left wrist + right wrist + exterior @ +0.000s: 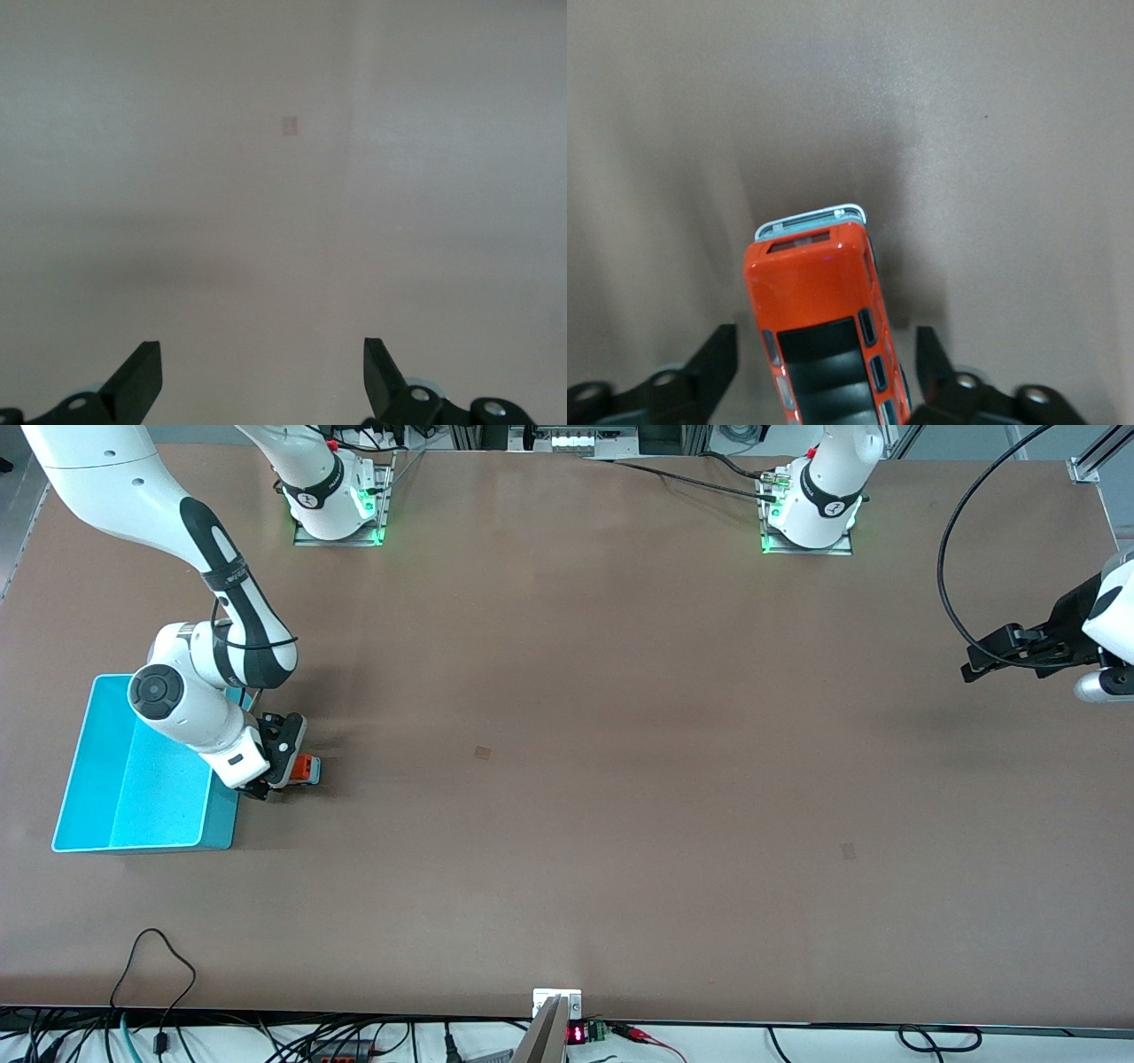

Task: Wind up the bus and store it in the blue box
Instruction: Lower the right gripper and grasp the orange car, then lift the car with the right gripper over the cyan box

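We are bracketing the bus at lower left of frame, just beside the blue box on the tabletop, right end effector part-open astride it, pads not yet touching, for a clean side grip, while the left end effector is waiting wide open over bare tabletop at right edge.

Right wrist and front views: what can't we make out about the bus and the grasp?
- Bus: rear half cut off by the right wrist view's lower edge; winding mechanism not visible.
- Contact: the right gripper straddles the bus, gaps show beside both fingers; whether they touch it lower down is unclear.
- Front view: the right arm's wrist covers most of the bus and part of the blue box.
- Left gripper: open over bare table, waiting.
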Robot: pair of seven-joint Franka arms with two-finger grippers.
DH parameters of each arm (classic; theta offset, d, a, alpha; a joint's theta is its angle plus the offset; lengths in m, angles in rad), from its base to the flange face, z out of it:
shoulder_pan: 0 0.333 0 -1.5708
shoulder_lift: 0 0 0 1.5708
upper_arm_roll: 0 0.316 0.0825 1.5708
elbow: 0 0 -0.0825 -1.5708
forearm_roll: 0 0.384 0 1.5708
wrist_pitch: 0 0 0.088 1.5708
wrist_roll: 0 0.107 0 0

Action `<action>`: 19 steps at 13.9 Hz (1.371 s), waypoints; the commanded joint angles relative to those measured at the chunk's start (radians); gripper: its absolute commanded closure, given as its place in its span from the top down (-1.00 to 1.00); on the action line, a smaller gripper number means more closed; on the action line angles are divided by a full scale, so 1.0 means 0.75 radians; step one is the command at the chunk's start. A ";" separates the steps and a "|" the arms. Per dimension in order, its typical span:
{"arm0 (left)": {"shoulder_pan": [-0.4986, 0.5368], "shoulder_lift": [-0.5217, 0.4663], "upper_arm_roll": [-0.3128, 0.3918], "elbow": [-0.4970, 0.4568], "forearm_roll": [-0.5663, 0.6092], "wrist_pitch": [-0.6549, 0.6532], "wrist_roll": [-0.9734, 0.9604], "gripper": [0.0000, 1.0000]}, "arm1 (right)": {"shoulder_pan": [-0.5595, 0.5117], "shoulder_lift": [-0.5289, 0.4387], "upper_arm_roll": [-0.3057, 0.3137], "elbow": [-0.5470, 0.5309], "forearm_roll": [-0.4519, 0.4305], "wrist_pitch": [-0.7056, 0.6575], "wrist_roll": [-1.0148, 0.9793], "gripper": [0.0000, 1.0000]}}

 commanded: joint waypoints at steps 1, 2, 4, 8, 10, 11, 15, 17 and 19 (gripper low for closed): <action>-0.003 -0.010 -0.003 -0.011 0.028 0.006 0.006 1.00 | -0.021 -0.007 0.018 -0.005 -0.012 0.018 0.001 -0.74; -0.005 -0.010 -0.006 -0.005 0.053 0.006 0.006 1.00 | -0.019 -0.007 0.018 -0.005 -0.010 0.018 0.005 -1.00; -0.009 -0.012 -0.006 -0.005 0.057 0.004 0.004 1.00 | -0.017 -0.011 0.018 -0.003 0.000 0.016 0.035 -1.00; -0.009 -0.010 -0.006 -0.005 0.057 0.004 0.004 1.00 | 0.013 -0.043 0.018 0.081 0.008 0.004 0.545 -1.00; -0.009 -0.010 -0.006 -0.003 0.059 0.004 0.006 1.00 | 0.044 -0.078 0.014 0.107 0.008 -0.004 0.754 -1.00; -0.009 -0.010 -0.006 -0.003 0.059 0.004 0.006 1.00 | 0.048 -0.094 0.008 0.124 0.006 -0.027 0.869 -1.00; -0.009 -0.010 -0.006 -0.003 0.059 0.004 0.006 1.00 | 0.107 -0.121 -0.069 0.291 -0.010 -0.306 1.125 -1.00; -0.009 -0.010 -0.006 -0.003 0.059 0.004 0.006 1.00 | 0.138 -0.125 -0.147 0.355 -0.012 -0.417 1.168 -1.00; -0.011 -0.010 -0.028 -0.003 0.065 0.004 0.006 1.00 | 0.114 -0.125 -0.188 0.398 -0.008 -0.483 1.179 -1.00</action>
